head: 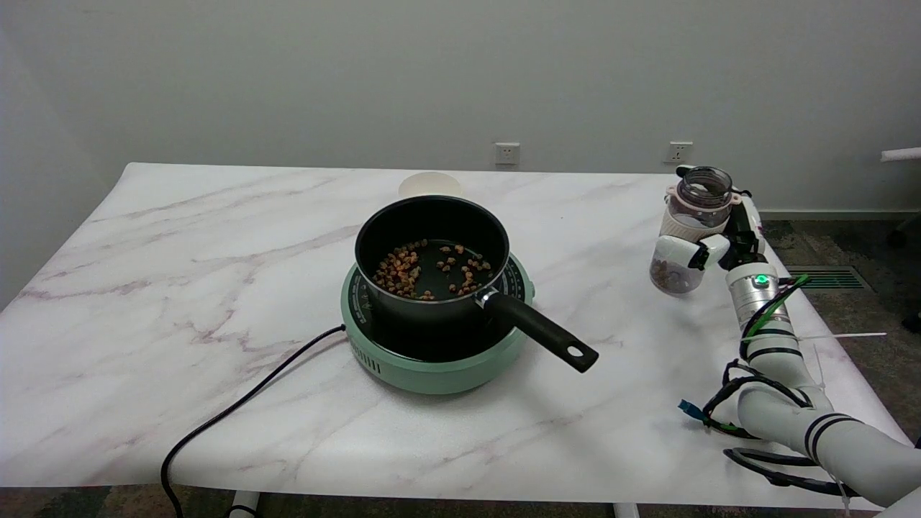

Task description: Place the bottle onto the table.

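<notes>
The right hand (709, 248) grips the open bottle (687, 234) upright — near the table's (216, 288) right edge.

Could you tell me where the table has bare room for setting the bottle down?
The right hand holds the clear open-topped bottle over bare white marble table right of the green round cooker. The wide left side beyond the black cable is free too. The black pot and its handle crowd the middle.
</notes>
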